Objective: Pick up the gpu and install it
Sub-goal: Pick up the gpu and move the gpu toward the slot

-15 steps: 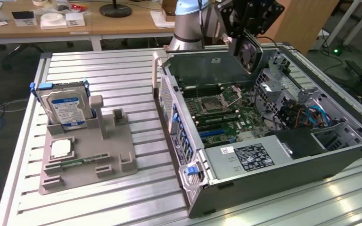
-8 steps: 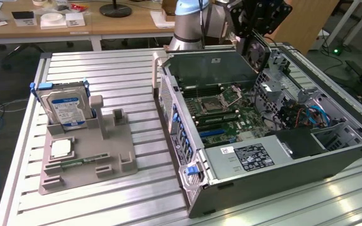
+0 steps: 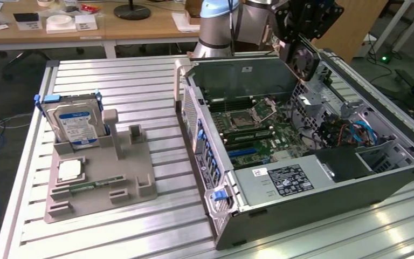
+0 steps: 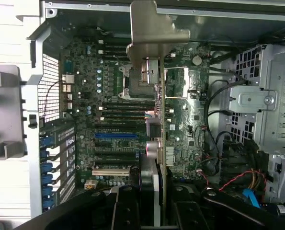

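Open PC case [image 3: 308, 208] lies on its side on the ribbed alu table [image 3: 121, 81]. Inside it is a green mobo [image 3: 257, 132] with a CPU socket [image 3: 261, 110] and rows of slots. The grey PSU [image 3: 282, 181] with its label sits at the near end. Blue and red cables [image 3: 358, 132] and perforated metal drive cages [image 3: 379, 156] crowd the exterior view's right side.

Well apart, on the exterior view's left, a grey plastic fixture [image 3: 121, 178] holds a silver hard drive [image 3: 77, 123] upright. A slim green RAM stick [image 3: 84, 186] stands on its long edge in it.

My arm [image 3: 218, 21] rises at the table's far edge, behind the case. The wrist points down over the case's far end.

My gripper [image 4: 156, 211] is pinching the gpu [image 3: 305, 59] on its thin edge, black fingers [image 4: 125, 211] on either face. The card hangs above the case's far end, clear of the mobo. Its round black fan faces the exterior view's left. In the wrist view its bent bare-metal bracket [image 4: 154, 28] is at the end away from my fingers, over the slots.
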You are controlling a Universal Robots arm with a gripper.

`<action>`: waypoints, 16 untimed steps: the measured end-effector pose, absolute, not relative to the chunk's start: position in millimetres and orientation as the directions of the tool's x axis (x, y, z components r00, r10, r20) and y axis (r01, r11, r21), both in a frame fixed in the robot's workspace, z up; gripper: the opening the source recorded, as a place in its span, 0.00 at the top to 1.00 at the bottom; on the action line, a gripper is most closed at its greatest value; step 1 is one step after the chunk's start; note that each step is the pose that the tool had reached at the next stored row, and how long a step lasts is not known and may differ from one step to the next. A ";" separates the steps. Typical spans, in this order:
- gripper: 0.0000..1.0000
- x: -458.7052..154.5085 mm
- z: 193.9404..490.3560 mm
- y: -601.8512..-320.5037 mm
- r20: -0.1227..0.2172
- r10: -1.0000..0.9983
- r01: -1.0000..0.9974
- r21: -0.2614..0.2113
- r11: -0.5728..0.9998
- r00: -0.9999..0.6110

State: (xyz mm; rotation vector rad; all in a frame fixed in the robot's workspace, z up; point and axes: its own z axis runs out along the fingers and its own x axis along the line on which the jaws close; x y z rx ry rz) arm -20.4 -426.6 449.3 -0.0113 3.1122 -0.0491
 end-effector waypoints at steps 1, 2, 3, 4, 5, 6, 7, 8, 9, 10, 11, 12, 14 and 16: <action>0.72 -17.8 449.3 -426.6 -0.029 -0.008 -0.007 -0.032 0.999 -1.000; 0.72 -15.3 449.3 -426.6 -0.029 -0.008 -0.007 -0.032 0.999 -1.000; 0.72 -12.9 449.3 -426.6 -0.029 -0.008 -0.007 -0.032 0.999 -1.000; 0.72 -10.5 449.3 -426.6 -0.029 -0.008 -0.007 -0.032 0.999 -1.000; 0.72 -7.8 449.3 -426.6 -0.029 -0.008 -0.007 -0.032 0.999 -1.000; 0.72 -5.0 449.3 -426.6 -0.029 -0.008 -0.007 -0.032 0.999 -1.000; 0.72 -2.3 449.3 -426.6 -0.029 -0.008 -0.007 -0.032 0.999 -1.000; 0.72 0.5 449.3 -426.6 -0.029 -0.008 -0.007 -0.032 0.999 -1.000; 0.72 2.6 449.3 -426.6 -0.029 -0.008 -0.007 -0.032 0.999 -1.000; 0.72 3.0 449.3 -426.5 -0.029 -0.008 -0.007 -0.032 0.999 -1.000; 0.72 3.0 449.3 -426.6 -0.029 -0.008 -0.007 -0.032 0.999 -1.000; 0.72 3.0 449.3 -426.5 -0.029 -0.008 -0.007 -0.032 0.999 -1.000; 0.72 3.0 449.3 -426.5 -0.029 -0.008 -0.007 -0.032 0.999 -1.000; 0.72 3.0 449.3 -426.6 -0.029 -0.008 -0.007 -0.032 0.999 -1.000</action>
